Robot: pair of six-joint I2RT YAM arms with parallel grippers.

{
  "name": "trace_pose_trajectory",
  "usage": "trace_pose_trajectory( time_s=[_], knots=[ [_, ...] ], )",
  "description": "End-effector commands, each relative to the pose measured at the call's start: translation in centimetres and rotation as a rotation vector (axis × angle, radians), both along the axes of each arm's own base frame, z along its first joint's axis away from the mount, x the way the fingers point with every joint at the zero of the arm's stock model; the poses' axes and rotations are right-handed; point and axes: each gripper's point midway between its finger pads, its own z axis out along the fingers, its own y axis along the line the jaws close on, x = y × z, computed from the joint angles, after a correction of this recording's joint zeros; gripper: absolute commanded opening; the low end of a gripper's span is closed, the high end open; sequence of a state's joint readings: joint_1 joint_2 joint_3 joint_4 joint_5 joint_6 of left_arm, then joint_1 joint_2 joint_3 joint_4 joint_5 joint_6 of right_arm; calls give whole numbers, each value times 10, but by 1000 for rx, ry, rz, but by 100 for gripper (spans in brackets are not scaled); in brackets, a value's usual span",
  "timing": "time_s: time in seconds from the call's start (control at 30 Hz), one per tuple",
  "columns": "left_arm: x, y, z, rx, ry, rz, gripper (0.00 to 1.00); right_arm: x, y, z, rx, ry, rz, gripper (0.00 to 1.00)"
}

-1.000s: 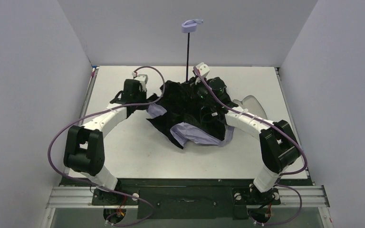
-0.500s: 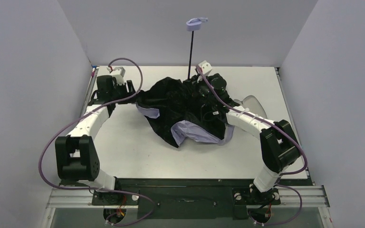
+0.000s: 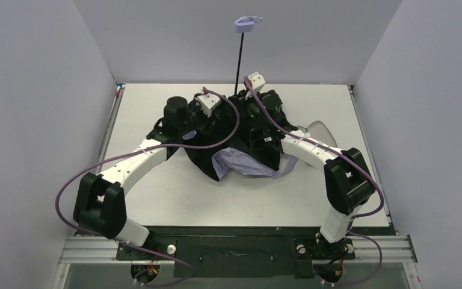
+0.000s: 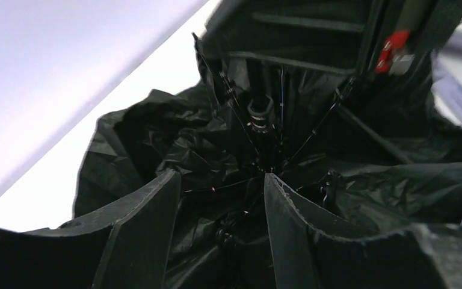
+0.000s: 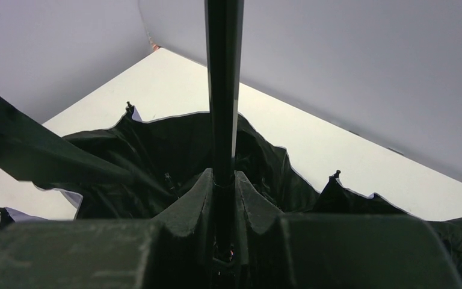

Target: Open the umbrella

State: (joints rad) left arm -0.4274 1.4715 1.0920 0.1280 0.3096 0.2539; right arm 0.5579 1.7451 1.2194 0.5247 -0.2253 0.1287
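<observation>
I see the table (image 3: 156, 192) carrying the umbrella (image 3: 243, 164), crumpled at its middle with the black inside facing up. My left gripper (image 4: 219, 192) hangs parted just above that black cloth, holding nothing. My right gripper (image 5: 222, 186) pinches the upright shaft (image 5: 222, 84), which has the lavender handle (image 3: 245, 24) on top.

Soft, even light from overhead fills the top view: the white table (image 3: 216, 198) is bright and sharp, with only faint shadows. In the left wrist view the near fingers (image 4: 141, 235) are blurred and the umbrella (image 4: 156, 138) cloth swallows detail, its thin ribs catching tiny glints. In the right wrist view the shaft (image 5: 222, 78) looms dark and soft-edged against a bright wall (image 5: 367, 60).
</observation>
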Motion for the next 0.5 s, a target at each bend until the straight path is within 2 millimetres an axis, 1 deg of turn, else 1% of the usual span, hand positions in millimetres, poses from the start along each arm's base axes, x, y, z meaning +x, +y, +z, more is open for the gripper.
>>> trace_pose_trajectory(
  time_s=[0.0,0.03,0.07,0.1,0.13,0.17,0.2,0.23,0.33,0.43,0.47],
  knots=[
    [19,4,-31,146,-76,49,51,0,4,72,125,-145,-13,0],
    [20,6,-38,166,-68,59,51,0,4,74,126,-143,-16,0],
    [20,14,-53,201,-36,89,51,0,3,74,126,-143,-17,0],
    [21,19,-61,229,-26,101,51,0,3,75,127,-144,-17,0],
    [21,30,-72,266,3,132,50,0,2,75,125,-143,-18,0],
    [23,41,-76,283,11,156,50,-1,2,78,125,-145,-18,0],
    [21,51,-84,307,36,179,51,-1,1,79,126,-147,-18,0],
    [23,63,-88,318,51,210,50,-1,1,79,126,-145,-17,0],
    [22,99,-109,403,117,301,48,-2,0,82,123,-149,-16,0],
    [25,134,-122,445,166,386,46,1,-3,87,125,-154,-21,0],
    [21,142,-130,465,205,394,46,3,-5,88,124,-155,-24,0]
  ],
)
